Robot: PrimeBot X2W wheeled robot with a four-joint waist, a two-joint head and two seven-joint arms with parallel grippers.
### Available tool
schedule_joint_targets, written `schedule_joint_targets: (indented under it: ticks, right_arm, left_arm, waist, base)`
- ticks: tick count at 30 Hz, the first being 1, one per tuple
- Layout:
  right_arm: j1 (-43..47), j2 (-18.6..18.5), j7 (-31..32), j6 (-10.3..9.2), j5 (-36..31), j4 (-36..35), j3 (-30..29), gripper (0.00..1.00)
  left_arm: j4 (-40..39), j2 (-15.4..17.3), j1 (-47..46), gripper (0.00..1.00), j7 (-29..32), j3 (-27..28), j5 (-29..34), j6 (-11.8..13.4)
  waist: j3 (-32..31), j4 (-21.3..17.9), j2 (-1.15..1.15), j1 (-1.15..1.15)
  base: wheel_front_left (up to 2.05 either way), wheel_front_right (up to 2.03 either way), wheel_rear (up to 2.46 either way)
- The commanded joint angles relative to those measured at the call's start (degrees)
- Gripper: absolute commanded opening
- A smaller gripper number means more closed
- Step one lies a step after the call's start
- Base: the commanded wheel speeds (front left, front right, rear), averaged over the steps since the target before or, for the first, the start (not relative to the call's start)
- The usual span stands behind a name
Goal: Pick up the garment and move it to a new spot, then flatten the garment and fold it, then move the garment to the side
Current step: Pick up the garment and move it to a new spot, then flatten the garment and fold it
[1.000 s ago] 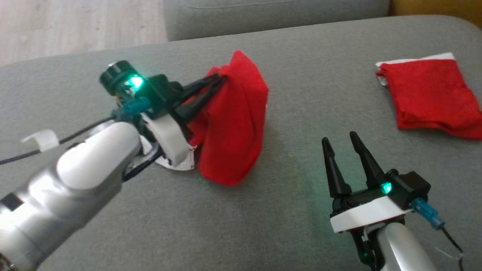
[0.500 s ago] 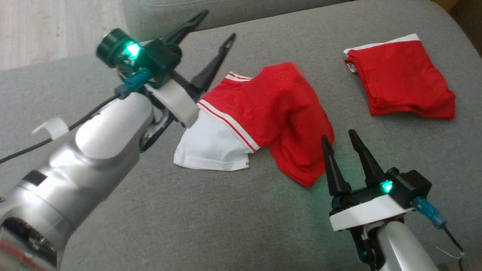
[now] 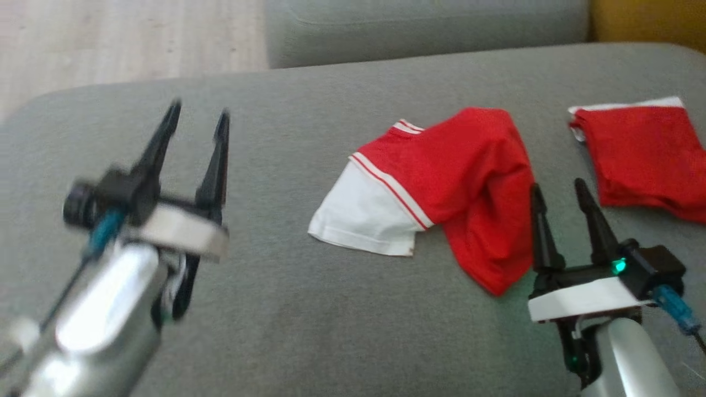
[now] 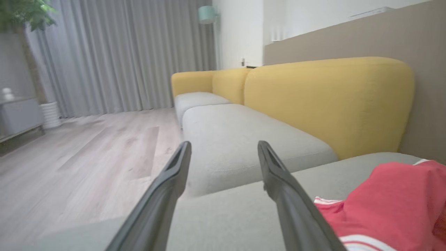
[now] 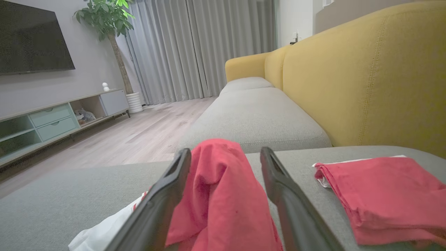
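Observation:
The garment (image 3: 452, 182) is red with a white sleeve edged in red and white stripes. It lies crumpled on the grey sofa seat (image 3: 309, 320), free of both grippers. My left gripper (image 3: 198, 118) hangs open and empty well to its left; its wrist view catches the garment (image 4: 390, 202) at the lower right. My right gripper (image 3: 557, 187) is open just right of the garment's red bulge. In the right wrist view the garment (image 5: 216, 195) rises between and beyond my right fingers (image 5: 285, 198).
A second red garment (image 3: 645, 154), folded, lies at the seat's far right, also seen as the folded garment (image 5: 379, 195) in the right wrist view. Yellow sofa backrest (image 5: 366, 76) stands behind. Wooden floor (image 3: 110, 38) lies beyond the seat's left edge.
My left gripper opened and let go of the garment, which dropped onto the seat. The left arm then drew back to the left. The head camera shifted too.

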Motion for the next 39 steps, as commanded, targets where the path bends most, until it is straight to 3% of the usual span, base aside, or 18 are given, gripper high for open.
schedule_joint_targets:
  ticks: [1, 8, 14, 18, 22, 32, 36, 39]
  right_arm:
    - [-0.4, -0.24, -0.62, -0.04, -0.65, -1.93, 0.16, 1.0]
    - [2.45, -0.24, -0.62, -0.04, -0.61, -1.67, -0.93, 1.0]
    - [3.61, -0.23, -0.62, -0.04, 0.78, -1.71, -0.57, 1.0]
    - [3.01, -0.23, -0.62, -0.04, 0.85, -2.01, 0.24, 1.0]
    - [2.4, -0.23, -0.62, -0.04, 0.75, -2.43, 0.31, 1.0]
    - [-0.41, -0.23, -0.62, -0.04, 0.81, -3.41, 1.0, 1.0]
    - [-1.32, -0.23, -0.62, -0.04, 1.06, -3.43, 1.68, 1.0]
    - [-2.04, -0.23, -0.62, -0.04, 1.44, -3.31, 2.65, 1.0]
  left_arm:
    - [-4.45, 2.13, 2.59, 1.0, -0.29, 5.12, 0.75, 1.55]
    - [-14.07, -2.23, 21.16, 1.0, -0.3, 13.14, 4.33, 4.3]
    - [-14.87, -6.3, 27.18, 1.0, -0.3, 16.19, 8.27, 1.97]
    - [-13.78, -7.2, 25.71, 1.0, -0.3, 16.55, 10.59, -0.59]
    - [-11.09, -7.79, 22.13, 1.0, 0.37, 13.07, 12.61, -4.2]
    - [-0.28, -13.18, 9.73, 1.0, 11.17, 1.97, 16.58, -12.12]
    - [6.04, -15.18, 5.15, 1.0, 14.18, -1.18, 18.3, -13.6]
    - [11.22, -16.05, 2.06, 1.0, 15.59, -2.24, 20.12, -12.87]
  waist:
    - [-1.34, 2.48, 0.0, 0.0]
    - [-2.99, 4.3, 0.0, 0.0]
    - [-3.41, 3.84, 0.0, 0.0]
    - [-2.59, 3.17, 0.0, 0.0]
    - [-0.7, 2.44, 0.0, 0.0]
    - [6.34, -1.05, 0.0, 0.0]
    - [8.27, -2.79, 0.0, 0.0]
    - [9.28, -4.41, 0.0, 0.0]
  base:
    - [0.0, 0.0, 0.0]
    - [0.0, 0.0, 0.0]
    - [0.0, 0.0, 0.0]
    - [0.0, 0.0, 0.0]
    - [0.0, 0.0, 0.0]
    - [0.0, 0.0, 0.0]
    - [0.0, 0.0, 0.0]
    - [0.0, 0.0, 0.0]
